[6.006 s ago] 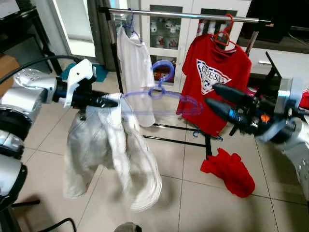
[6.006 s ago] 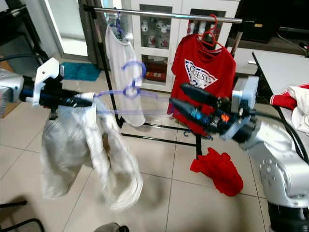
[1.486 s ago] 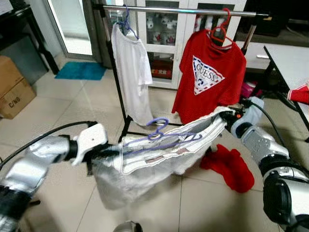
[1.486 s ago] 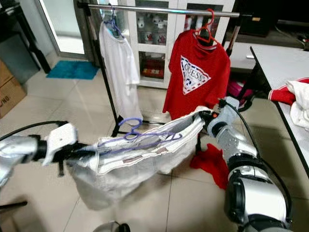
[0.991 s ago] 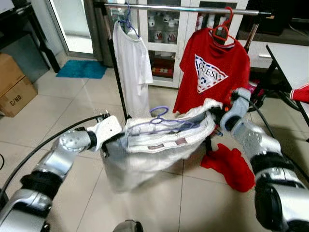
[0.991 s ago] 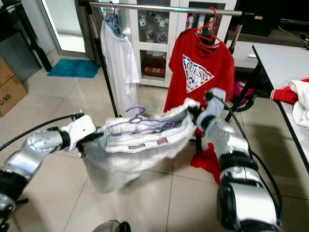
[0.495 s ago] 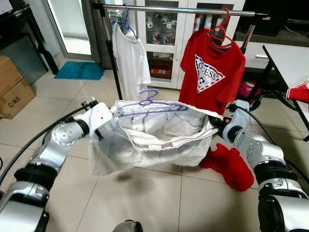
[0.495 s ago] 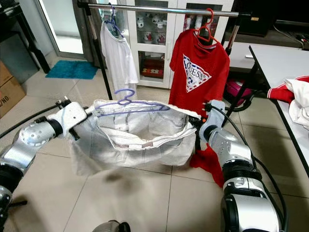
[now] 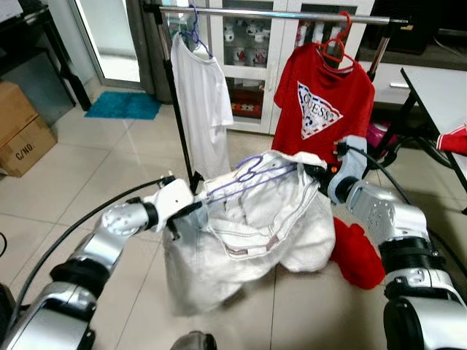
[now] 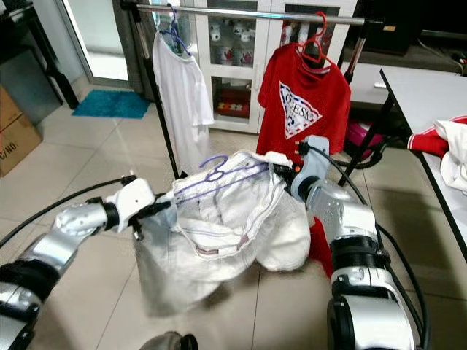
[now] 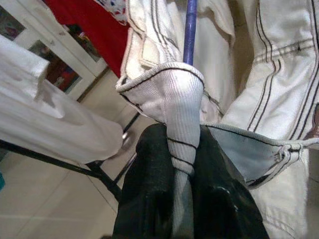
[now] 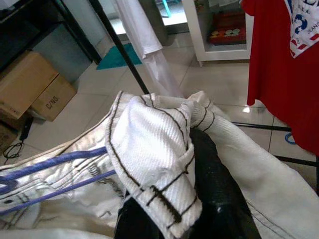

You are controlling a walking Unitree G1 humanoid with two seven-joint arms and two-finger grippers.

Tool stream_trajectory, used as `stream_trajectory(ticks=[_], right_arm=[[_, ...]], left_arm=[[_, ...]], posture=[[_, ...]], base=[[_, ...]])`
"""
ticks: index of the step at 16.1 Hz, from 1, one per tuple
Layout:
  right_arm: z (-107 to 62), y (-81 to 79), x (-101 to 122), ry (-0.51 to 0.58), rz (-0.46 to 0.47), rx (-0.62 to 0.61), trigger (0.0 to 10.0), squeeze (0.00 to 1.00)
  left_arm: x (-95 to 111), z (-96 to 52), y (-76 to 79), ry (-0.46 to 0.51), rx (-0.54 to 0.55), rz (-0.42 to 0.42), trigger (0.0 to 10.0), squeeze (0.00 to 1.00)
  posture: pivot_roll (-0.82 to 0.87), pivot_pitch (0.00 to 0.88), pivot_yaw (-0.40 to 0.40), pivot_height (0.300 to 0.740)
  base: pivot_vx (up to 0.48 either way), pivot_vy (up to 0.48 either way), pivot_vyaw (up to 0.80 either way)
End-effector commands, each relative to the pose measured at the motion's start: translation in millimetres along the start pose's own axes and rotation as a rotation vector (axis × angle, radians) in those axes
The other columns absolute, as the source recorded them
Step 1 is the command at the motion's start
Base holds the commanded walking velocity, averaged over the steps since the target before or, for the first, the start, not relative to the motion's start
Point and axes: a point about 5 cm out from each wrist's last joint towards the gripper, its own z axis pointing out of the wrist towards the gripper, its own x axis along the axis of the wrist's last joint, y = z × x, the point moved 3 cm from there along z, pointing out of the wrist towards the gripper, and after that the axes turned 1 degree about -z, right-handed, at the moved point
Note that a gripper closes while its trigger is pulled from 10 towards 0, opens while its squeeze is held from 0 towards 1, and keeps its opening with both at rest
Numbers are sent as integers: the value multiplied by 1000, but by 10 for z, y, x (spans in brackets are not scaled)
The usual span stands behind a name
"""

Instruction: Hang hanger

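Note:
A white garment (image 9: 248, 233) with dark stitching hangs on a purple hanger (image 9: 252, 173), slung between my two grippers in front of the clothes rail (image 9: 277, 13). My left gripper (image 9: 186, 214) is shut on the garment's lower left end, and in the left wrist view the fingers (image 11: 149, 199) pinch the fabric over the purple hanger (image 11: 189, 30). My right gripper (image 9: 318, 175) is shut on the higher right end, with a fold of the white garment (image 12: 154, 149) between its fingers (image 12: 214, 194). The hanger tilts up to the right, its hook below the rail.
On the rail hang a white T-shirt (image 9: 201, 95) at the left and a red T-shirt (image 9: 317, 109) at the right, with a gap between them. A red cloth (image 9: 357, 251) lies on the tiles. A cardboard box (image 9: 22, 138) stands far left, a table (image 9: 438, 80) right.
The garment was stretched wide and level; now my grippers are closer together. The left end has dropped, the hanger tilts and the fabric sags in a bundle.

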Motion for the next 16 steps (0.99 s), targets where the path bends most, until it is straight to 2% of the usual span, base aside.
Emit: stream_trajectory(ticks=[1, 4, 7, 9, 11, 12, 14, 16], right_arm=[[-17, -77, 108, 42, -6, 35, 0, 0], [-60, -16, 152, 46, -56, -4, 0, 0], [-87, 117, 98, 12, -160, -69, 0, 0], [-91, 87, 116, 26, -181, -48, 0, 0], [-85, -18, 176, 52, -191, 3, 0, 0], [-80, -86, 197, 56, -195, 29, 0, 0], [-86, -171, 227, 65, -188, 55, 0, 0], [-122, -176, 242, 66, -186, 47, 0, 0]], left_arm=[[46, 27, -25, -14, -20, 45, 0, 0], [-71, 23, 107, -94, -163, 70, 0, 0], [20, -1, 108, -28, -195, 29, 0, 0], [50, -11, 118, 15, -211, -24, 0, 0], [19, 1, 87, -3, -182, -27, 0, 0], [20, 30, 15, -11, -121, -40, 0, 0], [29, 74, -87, -17, -47, -97, 0, 0], [13, 92, -147, -39, -5, -130, 0, 0]], posture=[[-107, 0, 57, 740], [-111, 0, 62, 740], [-114, 0, 68, 740], [-110, 0, 63, 740], [-111, 0, 61, 740], [-110, 0, 61, 740], [-109, 0, 58, 740], [-112, 0, 59, 740]], base=[[0, 0, 0], [0, 0, 0], [0, 0, 0], [0, 0, 0], [0, 0, 0], [0, 0, 0], [0, 0, 0], [0, 0, 0]])
